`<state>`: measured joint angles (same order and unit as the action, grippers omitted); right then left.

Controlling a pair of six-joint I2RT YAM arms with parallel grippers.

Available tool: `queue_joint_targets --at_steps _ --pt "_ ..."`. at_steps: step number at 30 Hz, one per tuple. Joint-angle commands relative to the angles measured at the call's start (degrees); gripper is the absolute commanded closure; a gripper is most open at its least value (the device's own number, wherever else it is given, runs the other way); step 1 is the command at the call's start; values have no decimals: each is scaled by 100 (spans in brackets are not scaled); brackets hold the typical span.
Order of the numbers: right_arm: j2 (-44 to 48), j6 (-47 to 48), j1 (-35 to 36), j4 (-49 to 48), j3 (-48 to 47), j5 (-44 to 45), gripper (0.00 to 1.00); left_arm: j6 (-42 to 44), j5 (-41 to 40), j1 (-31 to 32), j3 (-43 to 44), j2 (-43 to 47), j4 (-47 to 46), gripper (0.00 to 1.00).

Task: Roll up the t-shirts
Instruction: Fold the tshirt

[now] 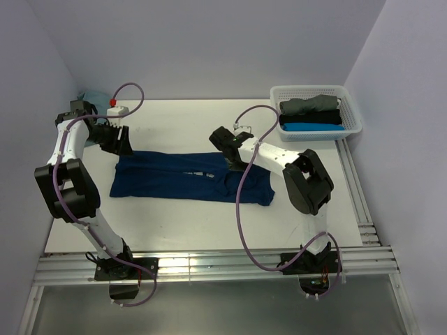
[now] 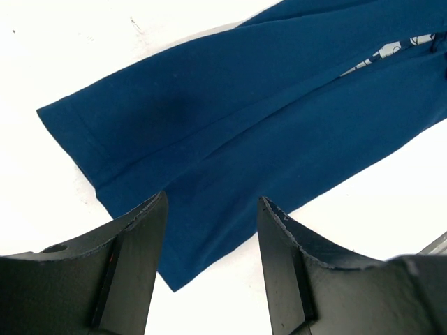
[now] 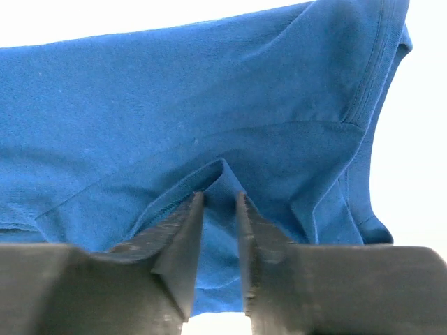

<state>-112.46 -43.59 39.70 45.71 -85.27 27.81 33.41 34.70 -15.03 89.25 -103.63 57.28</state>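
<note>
A dark navy t-shirt (image 1: 188, 178) lies on the white table, folded into a long strip running left to right. My left gripper (image 1: 120, 143) hovers open over the strip's left end. In the left wrist view the left gripper (image 2: 213, 199) stands with its jaws wide apart above the shirt's hem corner (image 2: 174, 230), holding nothing. My right gripper (image 1: 234, 159) is over the strip, right of middle. In the right wrist view the right gripper (image 3: 220, 195) is shut on a raised fold of the shirt (image 3: 209, 105) near a sleeve seam.
A white lattice basket (image 1: 353, 105) at the back right holds rolled grey (image 1: 311, 105), black (image 1: 311, 117) and bright blue (image 1: 312, 127) shirts. A pale teal cloth (image 1: 91, 95) sits at the back left corner.
</note>
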Motion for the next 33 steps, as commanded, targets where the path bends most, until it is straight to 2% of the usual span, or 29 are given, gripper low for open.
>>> queue_joint_targets --at_steps 1,8,21,27,33 --pt "190 -18 -33 69 11 189 71 25 186 35 22 282 11 41" --pt "567 -114 -7 -19 344 172 99 -10 265 228 -109 458 29 40" --pt "2342 -580 423 -414 1837 58 100 -10 547 808 -382 599 240 40" --pt "2826 -940 723 -467 2531 23 100 -19 600 1002 -444 590 302 40" --pt "2923 -1292 864 -669 3253 -109 100 -19 494 1125 -549 581 284 40"
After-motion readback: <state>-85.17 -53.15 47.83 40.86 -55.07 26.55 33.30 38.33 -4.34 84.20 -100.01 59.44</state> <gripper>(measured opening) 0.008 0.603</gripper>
